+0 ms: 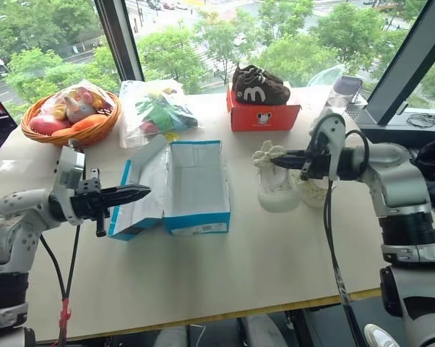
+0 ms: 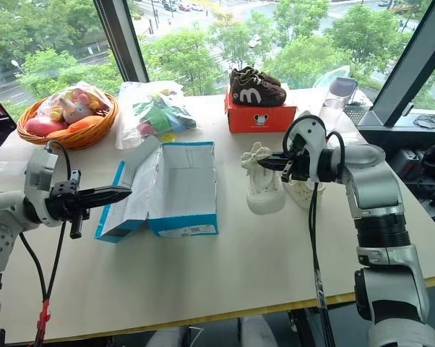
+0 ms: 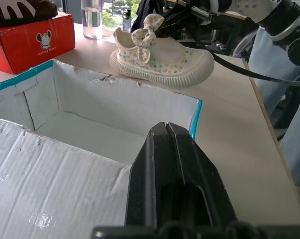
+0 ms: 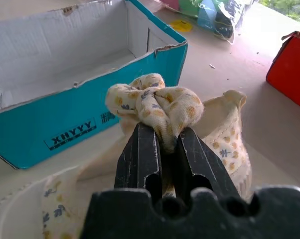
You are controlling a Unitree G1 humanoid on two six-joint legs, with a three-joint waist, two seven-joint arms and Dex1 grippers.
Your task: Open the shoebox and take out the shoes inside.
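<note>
You had the shoebox (image 1: pixel 196 189) lying open in the middle of the table (image 1: pixel 275 267), its lid (image 1: pixel 147 189) folded out on the side toward the left gripper (image 1: pixel 141 193), and its white inside showed nothing in it. Your left gripper hung level just beside that lid, pointing across at the box with its two black fingers pressed together and nothing between them.

Both shoes were out of the box. One shoe (image 1: pixel 277 189) hung above the table just to the right of the shoebox, close to its blue side wall but apart from it. Your right gripper (image 4: pixel 165 144) was pinching the cloth bow (image 4: pixel 155 102) at the top of that shoe, the fingers (image 4: pixel 140 159) nearly closed on the fabric. The second shoe (image 1: pixel 315 191) sat just beyond the first, further from the shoebox, partly hidden by your right arm.

Behind the shoebox, toward the window, stood a red box (image 1: pixel 263 114) with a pair of brown shoes (image 1: pixel 259 85) on top. Left of the red box, also behind the shoebox, lay a clear plastic bag (image 1: pixel 156 110) of colourful things, and further left a wicker basket (image 1: pixel 73 116) holding toys.
</note>
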